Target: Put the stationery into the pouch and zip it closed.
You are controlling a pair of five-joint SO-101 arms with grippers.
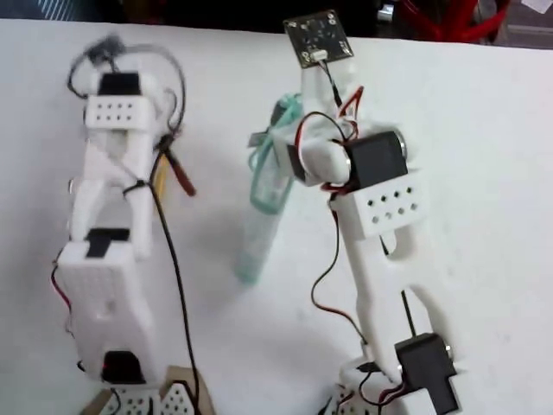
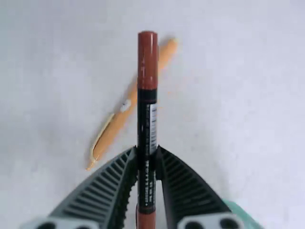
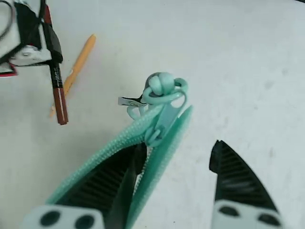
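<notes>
My left gripper (image 2: pixel 146 160) is shut on a brown-red marker (image 2: pixel 147 86) and holds it above the table. An orange pen (image 2: pixel 125 109) lies flat on the white table under the marker. In the high view the marker (image 1: pixel 182 177) sticks out of the left gripper (image 1: pixel 164 160), left of the teal pouch (image 1: pixel 259 229). My right gripper (image 3: pixel 178 148) is open at the pouch's zipper end. One finger sits inside the pouch opening (image 3: pixel 143 143) and the other finger (image 3: pixel 228 167) stands outside it. The knotted zipper pull (image 3: pixel 162 88) rests at that end.
The white table (image 1: pixel 484 130) stretches free to the right of the right arm. Cables (image 1: pixel 177 285) trail across the table between the two arms. A small circuit board (image 1: pixel 318 39) is mounted on the right arm's wrist, above the table.
</notes>
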